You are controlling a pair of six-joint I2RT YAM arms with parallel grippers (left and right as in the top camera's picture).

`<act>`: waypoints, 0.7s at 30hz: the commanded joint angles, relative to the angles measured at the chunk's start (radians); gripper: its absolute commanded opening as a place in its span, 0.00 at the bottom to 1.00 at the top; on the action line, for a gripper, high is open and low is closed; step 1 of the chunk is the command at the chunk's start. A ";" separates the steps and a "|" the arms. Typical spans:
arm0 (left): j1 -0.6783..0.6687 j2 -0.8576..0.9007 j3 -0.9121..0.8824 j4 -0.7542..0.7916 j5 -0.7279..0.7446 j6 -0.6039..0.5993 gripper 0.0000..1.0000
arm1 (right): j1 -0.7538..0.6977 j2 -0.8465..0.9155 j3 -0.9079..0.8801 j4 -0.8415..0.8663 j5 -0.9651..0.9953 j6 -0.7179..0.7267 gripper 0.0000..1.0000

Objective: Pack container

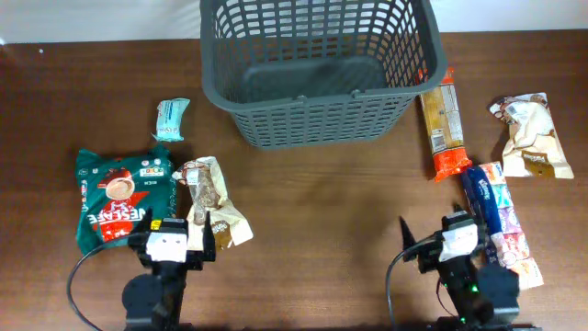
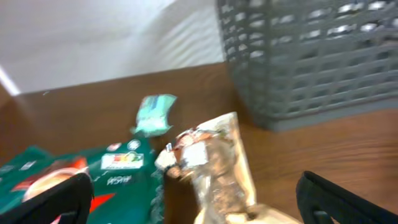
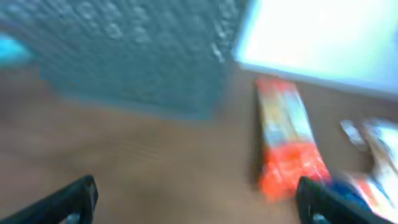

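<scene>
- The container (image 1: 322, 119) is a big dark grey basket with holes in its walls. It sits at the far middle of the brown table (image 1: 322, 221), right side up.
- An orange packet (image 1: 444, 129) lies just beside the basket's right side, with its far end touching the corner.
- A cream packet (image 1: 530, 136) lies further right, apart from the orange one.
- A blue packet (image 1: 481, 195) and a stripy one (image 1: 507, 230) lie in a row nearer the front on the right.
- A small light blue packet (image 1: 172, 119) lies to the left of the basket.
- A green coffee bag (image 1: 121, 198) lies at the front left, with a brown and cream snack packet (image 1: 213, 198) just beside it.
- The left gripper (image 1: 173, 236) is raised at the front, with its two fingers wide apart and nothing in them. The snack packet's near end is on the table, lower than them.
- The right gripper (image 1: 455, 236) is at the front right, fingers wide apart too, holding nothing.
- The right wrist view is blurry; the bright bits at its right edge may be the stripy packet.
</scene>
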 commanded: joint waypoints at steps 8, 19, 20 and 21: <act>-0.003 -0.002 0.127 -0.038 0.137 -0.089 0.99 | -0.005 -0.009 -0.002 0.127 -0.352 0.031 0.99; -0.003 0.303 0.481 -0.222 -0.041 -0.086 0.99 | -0.007 0.165 0.142 0.253 -0.301 0.231 0.99; -0.003 0.370 0.539 -0.224 -0.051 -0.064 0.99 | -0.007 0.228 0.191 0.252 -0.292 0.223 0.99; -0.002 0.417 0.579 -0.225 -0.051 -0.044 0.99 | -0.007 0.269 0.226 0.248 -0.289 0.216 0.99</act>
